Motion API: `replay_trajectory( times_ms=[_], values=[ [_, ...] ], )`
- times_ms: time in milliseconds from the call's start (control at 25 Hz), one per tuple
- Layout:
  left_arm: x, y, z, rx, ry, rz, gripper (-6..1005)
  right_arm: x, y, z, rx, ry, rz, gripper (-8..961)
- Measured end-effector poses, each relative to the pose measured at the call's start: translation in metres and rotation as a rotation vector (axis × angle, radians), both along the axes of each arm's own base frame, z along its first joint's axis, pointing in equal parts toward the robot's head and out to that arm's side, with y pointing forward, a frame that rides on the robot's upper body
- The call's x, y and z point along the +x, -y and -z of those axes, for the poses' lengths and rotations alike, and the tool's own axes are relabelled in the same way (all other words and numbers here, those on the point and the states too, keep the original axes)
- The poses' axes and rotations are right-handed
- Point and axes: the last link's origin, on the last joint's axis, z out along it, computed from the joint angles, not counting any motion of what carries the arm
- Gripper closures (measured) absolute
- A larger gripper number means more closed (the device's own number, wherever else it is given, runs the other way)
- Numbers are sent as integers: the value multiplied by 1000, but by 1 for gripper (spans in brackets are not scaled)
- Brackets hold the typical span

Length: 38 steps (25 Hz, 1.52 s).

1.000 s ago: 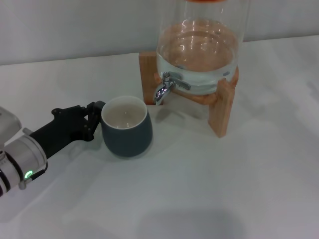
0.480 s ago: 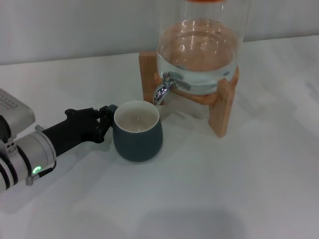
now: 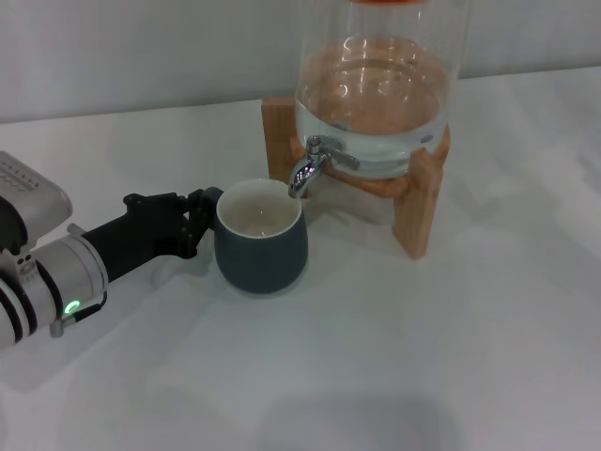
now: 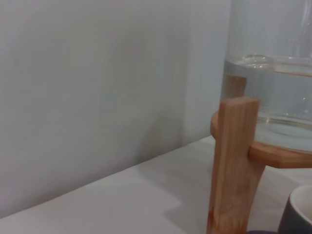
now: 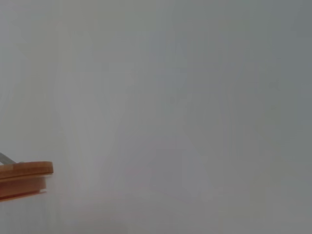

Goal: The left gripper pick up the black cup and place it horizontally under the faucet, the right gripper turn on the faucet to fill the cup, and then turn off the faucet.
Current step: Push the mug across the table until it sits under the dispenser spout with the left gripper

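1. The left hand [image 3: 200, 224] reaches in low from the robot's left, its white ringed arm showing a green light. Its black fingers are closed on the small handle side of the black cup [image 3: 261, 249], so the cup is held by that side and its mouth stays free.

2. The black cup stands upright on the white surface [image 3: 394, 357], near the middle of the head view. Its far rim sits right below the spout, which I judge is the reason for this placement: water falling from the spout should land inside. The cream inside looks dry and empty. In the left wrist view only a sliver of the cup [image 4: 297, 214] shows, just beside the wooden leg.

3. The faucet [image 3: 312, 164] is a small chrome tap with a down-curved spout and short lever. No stream is visible, so it appears shut.

4. The glass jar [image 3: 376, 94] behind the faucet holds clear water, roughly half full as far as can be seen. It rests on a wooden stand [image 3: 418, 202], raised so that a cup fits under the spout.

5. The right hand shows in no view; its wrist camera sees only wall and a wooden edge. Turning the lever is not yet done.
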Motion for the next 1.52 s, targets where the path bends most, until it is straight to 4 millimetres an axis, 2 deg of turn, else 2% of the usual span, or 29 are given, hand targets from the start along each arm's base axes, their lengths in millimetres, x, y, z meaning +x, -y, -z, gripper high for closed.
replay_trajectory(
  times_ms=[720, 960, 1520],
  values=[
    [17, -8, 8, -24, -41, 54, 883, 1, -1, 5, -5, -12, 3, 275],
    [18, -4, 14, -60, -49, 62, 883, 0, -1, 5, -7, -15, 1, 275],
    [16, -2, 15, -63, -54, 60, 884, 1, 2, 4, -5, -20, -4, 275]
  ],
)
